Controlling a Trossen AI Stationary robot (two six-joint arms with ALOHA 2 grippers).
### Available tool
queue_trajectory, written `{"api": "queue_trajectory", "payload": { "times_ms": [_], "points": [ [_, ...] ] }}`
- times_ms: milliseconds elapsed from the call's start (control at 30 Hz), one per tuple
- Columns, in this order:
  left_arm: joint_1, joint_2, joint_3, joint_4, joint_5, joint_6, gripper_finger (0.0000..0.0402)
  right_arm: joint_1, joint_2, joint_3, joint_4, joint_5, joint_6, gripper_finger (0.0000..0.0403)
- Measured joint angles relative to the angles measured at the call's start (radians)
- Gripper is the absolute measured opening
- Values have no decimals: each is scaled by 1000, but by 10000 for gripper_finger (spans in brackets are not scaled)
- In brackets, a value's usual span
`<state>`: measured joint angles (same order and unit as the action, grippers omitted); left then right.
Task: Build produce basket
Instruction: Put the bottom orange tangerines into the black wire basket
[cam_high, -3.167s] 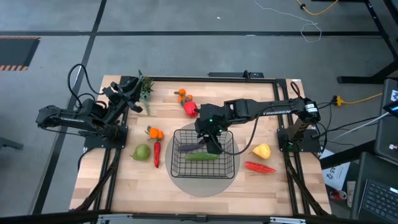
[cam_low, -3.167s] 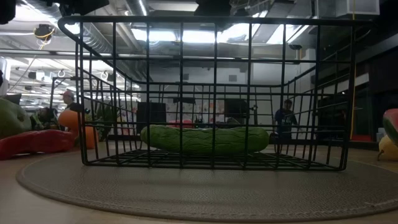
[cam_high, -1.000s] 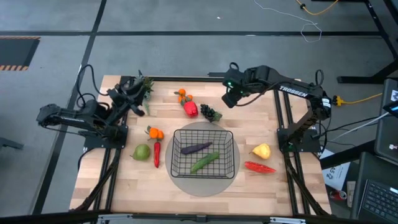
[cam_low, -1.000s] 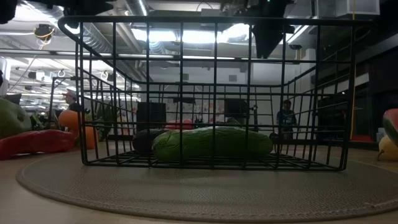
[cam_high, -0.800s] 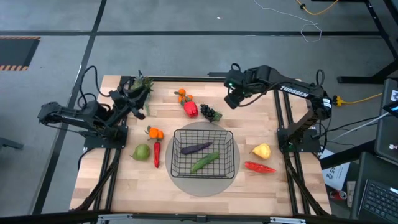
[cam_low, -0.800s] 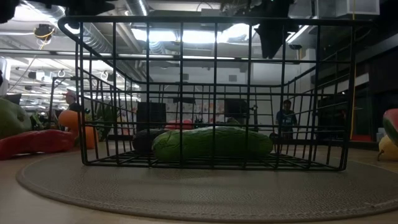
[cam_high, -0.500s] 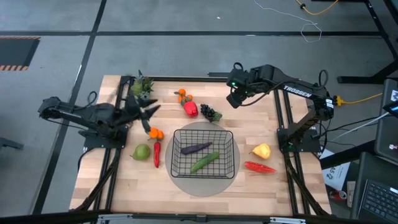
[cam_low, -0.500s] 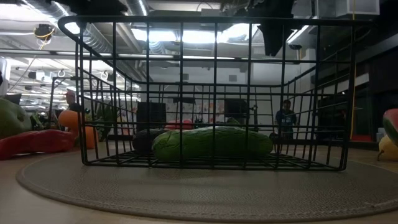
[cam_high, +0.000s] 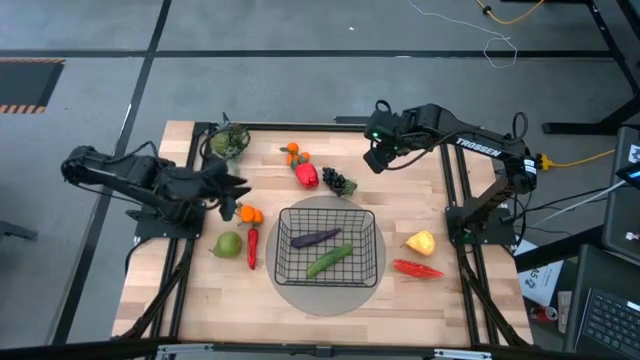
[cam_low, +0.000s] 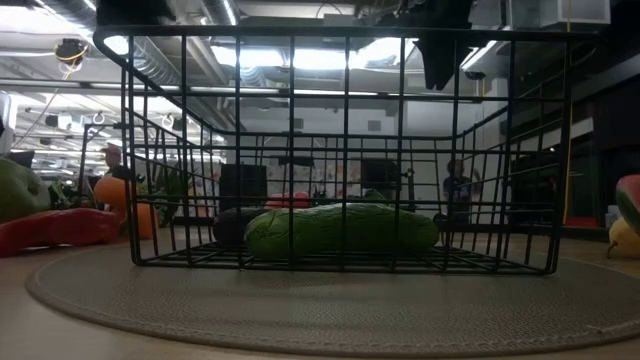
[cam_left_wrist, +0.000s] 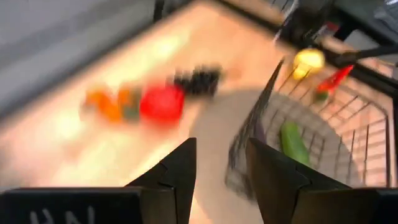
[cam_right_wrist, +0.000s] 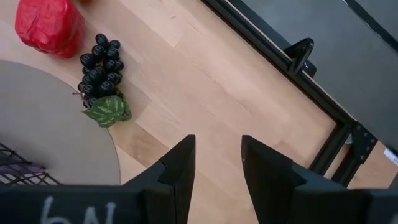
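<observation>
eggplant and cucumber in, left arm swings toward the oranges

the right pincer (cam_high: 376, 160), which three seconds back hung above the basket (cam_high: 329, 246), now hovers high over the tabletop's (cam_high: 440, 300) far edge, its fingers parted and empty in its wrist view. it left the purple eggplant (cam_high: 314, 238) beside the green cucumber (cam_high: 329, 260), so two pieces of produce lie in the basket on the grey mat (cam_high: 290, 297).

the left pincer (cam_high: 232, 192), a second ago up by the leafy sprig (cam_high: 228, 141), has swept inward and now sits just by the near oranges (cam_high: 249, 213). its fingers stand a little apart and carry nothing. it looks set to take the next piece.

still outside: grapes (cam_high: 339, 183) and red pepper (cam_high: 306, 175) just behind the basket, more oranges (cam_high: 291, 153) farther back, a green fruit (cam_high: 228, 244) and a chili (cam_high: 252, 248) to the left, a yellow fruit (cam_high: 421, 242) and another chili (cam_high: 417, 268) to the right.

the basket's low wire walls mean each piece must go in from above. the green fruit and chili lie close together, which could crowd a grasp.
</observation>
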<state>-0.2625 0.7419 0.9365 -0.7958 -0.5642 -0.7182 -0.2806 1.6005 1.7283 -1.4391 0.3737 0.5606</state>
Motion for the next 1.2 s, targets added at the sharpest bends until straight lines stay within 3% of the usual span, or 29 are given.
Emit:
{"api": "queue_trajectory", "payload": {
  "times_ms": [133,233,433,700,900,1200],
  "points": [
    [9,9,-23,-231,63,-405,134,0,0,0,0,0,39,131],
    [21,37,-70,-305,116,-545,134,1,0,0,14,0,41,131],
    [23,101,-165,-301,171,-615,134,1,0,0,71,-2,40,131],
    [23,208,-249,-295,269,-829,134,2,0,0,112,-34,41,131],
    [25,247,-274,-244,271,-920,134,2,0,0,112,-35,38,131],
    [87,254,-347,-85,263,-928,134,2,0,0,111,-35,34,131]
  ]
}}
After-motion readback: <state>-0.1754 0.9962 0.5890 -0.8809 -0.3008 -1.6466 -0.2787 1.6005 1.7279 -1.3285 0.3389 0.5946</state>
